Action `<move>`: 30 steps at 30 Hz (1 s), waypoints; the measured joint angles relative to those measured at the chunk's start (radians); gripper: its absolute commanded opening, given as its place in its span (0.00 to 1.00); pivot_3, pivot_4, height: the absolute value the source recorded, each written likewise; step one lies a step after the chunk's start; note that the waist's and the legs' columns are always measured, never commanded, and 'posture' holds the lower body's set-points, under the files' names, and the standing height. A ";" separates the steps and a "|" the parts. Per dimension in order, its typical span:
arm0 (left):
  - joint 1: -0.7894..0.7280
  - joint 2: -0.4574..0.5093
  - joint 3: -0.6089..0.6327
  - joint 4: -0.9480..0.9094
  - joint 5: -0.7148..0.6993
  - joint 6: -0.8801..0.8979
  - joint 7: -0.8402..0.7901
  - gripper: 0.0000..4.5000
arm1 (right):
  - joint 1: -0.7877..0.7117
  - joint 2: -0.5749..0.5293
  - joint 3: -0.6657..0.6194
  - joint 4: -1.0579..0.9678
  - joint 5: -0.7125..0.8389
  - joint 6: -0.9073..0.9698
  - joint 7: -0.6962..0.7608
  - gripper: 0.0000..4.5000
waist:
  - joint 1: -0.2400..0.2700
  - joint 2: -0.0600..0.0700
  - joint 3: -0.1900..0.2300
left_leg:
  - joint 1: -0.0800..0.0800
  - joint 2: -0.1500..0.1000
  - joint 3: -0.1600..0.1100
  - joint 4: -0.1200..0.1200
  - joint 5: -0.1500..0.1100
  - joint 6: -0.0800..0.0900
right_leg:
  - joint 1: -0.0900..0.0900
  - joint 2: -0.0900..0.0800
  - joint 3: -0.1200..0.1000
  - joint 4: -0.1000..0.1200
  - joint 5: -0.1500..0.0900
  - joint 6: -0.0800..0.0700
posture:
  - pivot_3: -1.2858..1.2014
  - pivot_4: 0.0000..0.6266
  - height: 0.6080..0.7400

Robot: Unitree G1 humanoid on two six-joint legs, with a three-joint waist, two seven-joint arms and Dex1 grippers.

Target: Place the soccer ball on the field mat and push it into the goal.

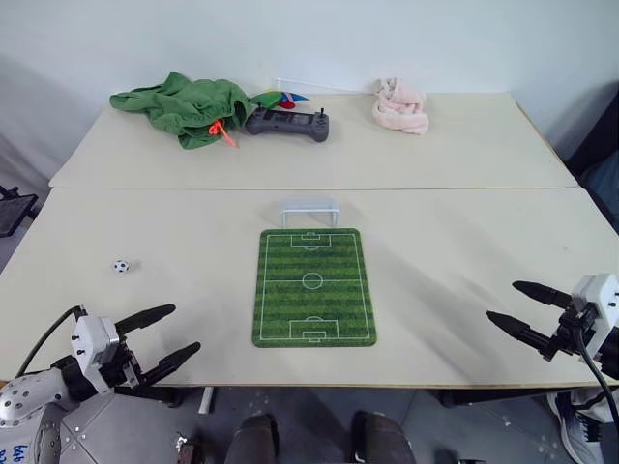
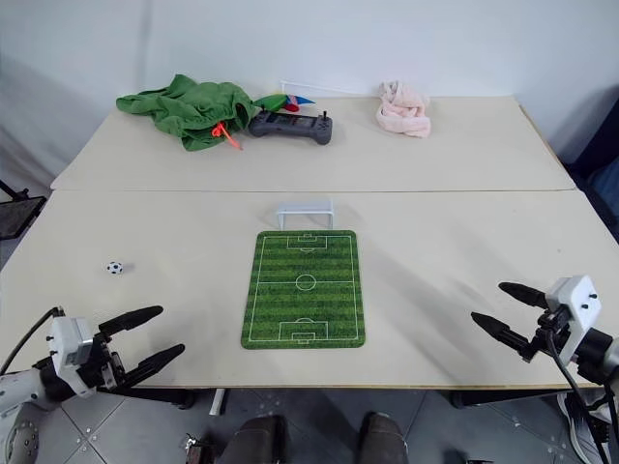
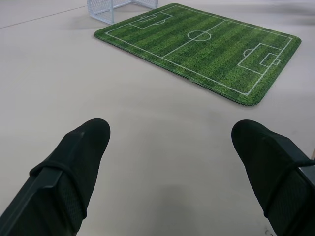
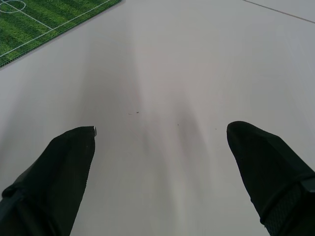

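Observation:
The striped green field mat (image 1: 313, 286) lies flat at the table's middle, near the front. The small white goal (image 1: 309, 210) stands at the mat's far end. The tiny soccer ball (image 1: 121, 266) rests on the bare table well left of the mat. My left gripper (image 1: 187, 332) hovers open at the front left edge, nearer than the ball, with nothing between its fingers. My right gripper (image 1: 501, 303) is open at the front right edge, empty, far right of the mat. The left wrist view looks across the mat (image 3: 206, 46) toward the goal (image 3: 115, 8).
At the table's back lie a rumpled green cloth (image 1: 184, 106), a dark grey controller (image 1: 287, 124), a small colourful item beside them and a pink cloth (image 1: 400, 106). A seam (image 1: 319, 188) runs between the two tabletops, just behind the goal.

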 measured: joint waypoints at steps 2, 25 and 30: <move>-0.001 0.006 -0.010 0.000 0.002 0.003 -0.005 0.99 | 0.000 0.000 0.000 0.000 0.000 0.002 -0.002 1.00 | 0.000 0.000 0.000 | 0.000 0.000 0.000 0.000 0.000 0.000 | 0.000 0.000 0.000 0.000 0.000 0.000 | 0.52 0.24 1.00; 0.004 0.017 0.055 -0.175 -0.019 0.140 0.162 0.99 | -0.095 -0.001 0.004 -0.005 0.052 0.006 0.110 1.00 | -0.005 0.000 0.000 | 0.000 0.000 0.001 0.003 -0.001 0.000 | 0.000 0.001 0.003 0.000 0.000 0.000 | 0.52 0.24 1.00; -0.015 -0.007 0.097 -0.221 -0.020 0.183 0.284 0.99 | -0.108 0.002 0.031 0.010 0.030 -0.021 0.106 1.00 | -0.002 0.000 0.000 | 0.000 0.000 0.002 0.004 -0.002 0.001 | 0.000 0.001 0.004 0.001 0.001 0.001 | 0.52 0.24 1.00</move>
